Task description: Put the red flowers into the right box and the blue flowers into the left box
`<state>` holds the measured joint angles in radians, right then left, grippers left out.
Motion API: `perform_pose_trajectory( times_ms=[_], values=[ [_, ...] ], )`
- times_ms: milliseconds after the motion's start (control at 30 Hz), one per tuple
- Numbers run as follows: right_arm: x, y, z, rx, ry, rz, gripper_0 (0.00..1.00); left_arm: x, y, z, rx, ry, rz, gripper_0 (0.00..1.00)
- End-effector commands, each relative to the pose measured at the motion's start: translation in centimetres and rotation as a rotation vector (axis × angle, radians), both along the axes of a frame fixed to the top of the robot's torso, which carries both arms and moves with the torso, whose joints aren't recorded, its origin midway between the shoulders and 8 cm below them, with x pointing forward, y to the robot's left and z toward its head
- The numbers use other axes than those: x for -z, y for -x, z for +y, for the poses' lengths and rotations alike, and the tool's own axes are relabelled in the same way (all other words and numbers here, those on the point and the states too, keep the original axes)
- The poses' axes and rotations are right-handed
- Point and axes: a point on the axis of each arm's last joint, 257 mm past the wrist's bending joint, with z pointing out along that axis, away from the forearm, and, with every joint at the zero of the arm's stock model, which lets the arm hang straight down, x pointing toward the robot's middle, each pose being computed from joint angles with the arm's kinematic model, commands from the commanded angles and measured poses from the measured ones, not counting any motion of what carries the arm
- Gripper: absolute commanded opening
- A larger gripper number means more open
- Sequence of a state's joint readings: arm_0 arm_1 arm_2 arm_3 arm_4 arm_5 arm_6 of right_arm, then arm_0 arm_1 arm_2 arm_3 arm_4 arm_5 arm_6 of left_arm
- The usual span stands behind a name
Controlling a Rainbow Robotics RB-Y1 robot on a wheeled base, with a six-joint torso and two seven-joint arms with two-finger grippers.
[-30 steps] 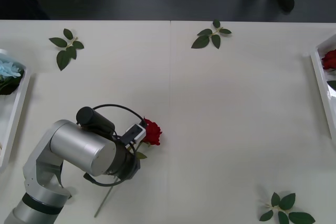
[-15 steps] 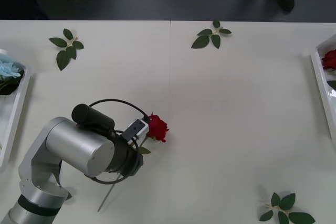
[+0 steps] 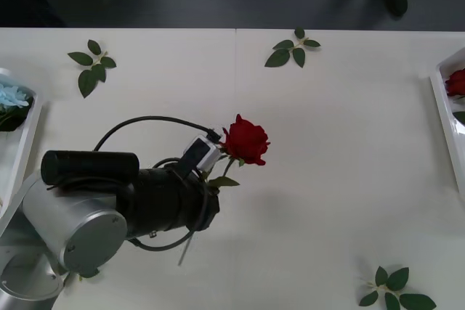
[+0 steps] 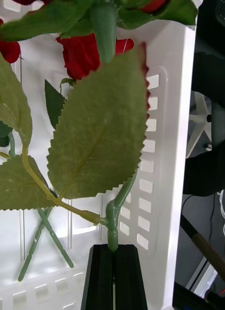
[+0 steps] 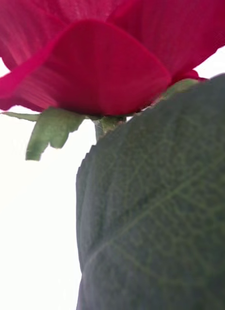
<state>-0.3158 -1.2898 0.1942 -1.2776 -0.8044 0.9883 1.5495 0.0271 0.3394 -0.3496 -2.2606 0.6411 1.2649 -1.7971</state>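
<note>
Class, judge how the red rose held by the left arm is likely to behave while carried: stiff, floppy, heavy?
Probably light: the left tool lifts the rose by its thin stem. The stem looks fairly stiff, staying straight below the grip. The bloom may wobble, being top-heavy.

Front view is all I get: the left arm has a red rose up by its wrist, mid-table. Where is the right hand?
Observer: The right hand is over the right box, its black fingers shut on a rose's green stem.
Operator: What lies in the box under it?
Observer: Two thin stems lie crossed on the box floor, with a red bloom farther in.
Operator: And the left wrist camera?
Observer: It looks up at the underside of the left arm's rose, with a big dark leaf close in front.
</note>
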Motion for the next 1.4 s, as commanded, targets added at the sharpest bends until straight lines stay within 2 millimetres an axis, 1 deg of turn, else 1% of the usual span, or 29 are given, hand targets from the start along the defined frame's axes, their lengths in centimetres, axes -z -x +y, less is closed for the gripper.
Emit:
perform_pose_trajectory(
  times_ms=[33,100,133,200,233,267,300,400,433,467,500,533,567,600,633,667,733,767,800,867,967,1033,1067,1100,1133,1200,1233,1300,1400],
  values=[
    [-2.3,-0.9,-1.0,-0.006,0.021,-0.042,0.00,-5.5,-0.6,-0.9,0.114,0.127,-0.161,0.00],
    [-2.7,-1.1,-0.8,-0.007,0.006,-0.058,0.00,-7.8,-0.5,-1.4,0.153,0.201,-0.203,0.00],
    [-2.8,-1.2,-0.8,-0.010,0.005,-0.061,0.14,-9.5,-0.4,-1.6,0.178,0.252,-0.235,0.00],
    [-2.9,-1.4,-0.8,-0.018,0.009,-0.065,0.54,-11.1,-0.1,-1.5,0.206,0.299,-0.267,0.00],
    [-2.9,-1.5,-0.7,-0.022,0.009,-0.068,0.76,-12.1,0.0,-1.3,0.222,0.326,-0.285,0.00],
    [-2.9,-1.6,-0.6,-0.025,0.006,-0.071,0.83,-12.6,0.1,-1.2,0.230,0.340,-0.296,0.00],
    [-2.9,-1.7,-0.3,-0.025,-0.009,-0.080,0.93,-13.5,0.2,-1.0,0.241,0.363,-0.316,0.00],
    [-3.2,-1.9,0.0,-0.019,-0.036,-0.098,0.94,-15.5,0.5,-0.6,0.265,0.421,-0.354,0.00],
    [-3.5,-2.1,0.1,-0.017,-0.048,-0.110,0.94,-16.7,0.8,-0.5,0.279,0.452,-0.379,0.00],
    [-3.7,-2.1,0.1,-0.015,-0.056,-0.118,0.94,-17.2,0.9,-0.5,0.285,0.469,-0.387,0.00],
    [-3.9,-2.3,0.5,-0.014,-0.082,-0.131,0.94,-18.1,1.2,-0.4,0.296,0.497,-0.407,0.00],
    [-3.9,-2.3,0.5,-0.014,-0.082,-0.131,0.94,-18.1,1.2,-0.4,0.296,0.497,-0.407,0.00],
    [-4.4,-2.8,1.4,-0.025,-0.126,-0.157,0.94,-19.4,1.7,-0.5,0.318,0.540,-0.431,0.00],
    [-4.7,-3.0,1.9,-0.031,-0.145,-0.167,0.94,-19.9,1.9,-0.6,0.329,0.556,-0.444,0.00],
    [-5.0,-3.3,2.8,-0.048,-0.169,-0.177,0.94,-20.7,2.3,-0.8,0.346,0.578,-0.467,0.00],
    [-5.5,-3.5,3.4,-0.059,-0.180,-0.185,0.94,-21.0,2.4,-0.8,0.353,0.586,-0.480,0.00],
    [-7.0,-4.0,5.9,-0.109,-0.220,-0.203,0.94,-22.2,2.9,-1.1,0.386,0.606,-0.537,0.00],
    [-7.5,-4.1,6.7,-0.126,-0.228,-0.208,0.94,-22.4,3.0,-1.1,0.392,0.609,-0.550,0.00],
    [-8.2,-4.4,8.3,-0.160,-0.245,-0.215,0.94,-22.8,3.3,-1.2,0.406,0.610,-0.579,0.00],
    [-9.4,-4.7,10.8,-0.218,-0.273,-0.227,0.94,-23.4,3.7,-1.4,0.431,0.610,-0.628,0.00],
    [-11.7,-4.8,16.4,-0.342,-0.339,-0.251,0.94,-24.6,4.6,-1.5,0.468,0.641,-0.683,0.00],
    [-13.3,-4.4,20.1,-0.426,-0.380,-0.264,0.94,-25.3,5.0,-1.6,0.474,0.677,-0.680,0.00],
    [-13.8,-4.2,21.0,-0.450,-0.393,-0.271,0.94,-25.4,5.1,-1.6,0.475,0.684,-0.680,0.00],
    [-15.1,-3.6,23.7,-0.512,-0.426,-0.283,0.94,-25.6,5.2,-1.6,0.476,0.696,-0.680,0.00],
    [-15.4,-3.3,24.6,-0.535,-0.437,-0.284,0.94,-25.7,5.2,-1.7,0.477,0.699,-0.681,0.00],
    [-16.3,-2.4,27.6,-0.607,-0.471,-0.291,0.94,-25.9,5.2,-1.8,0.478,0.700,-0.689,0.00],
    [-16.7,-1.7,29.2,-0.650,-0.489,-0.290,0.94,-25.9,5.0,-1.8,0.477,0.690,-0.693,0.00],
    [-17.0,-0.1,31.8,-0.718,-0.514,-0.280,0.94,-25.9,4.9,-2.1,0.485,0.677,-0.704,0.00],
    [-17.2,2.1,35.1,-0.836,-0.499,-0.254,0.94,-26.0,4.7,-2.2,0.483,0.668,-0.713,0.00]
  ],
)
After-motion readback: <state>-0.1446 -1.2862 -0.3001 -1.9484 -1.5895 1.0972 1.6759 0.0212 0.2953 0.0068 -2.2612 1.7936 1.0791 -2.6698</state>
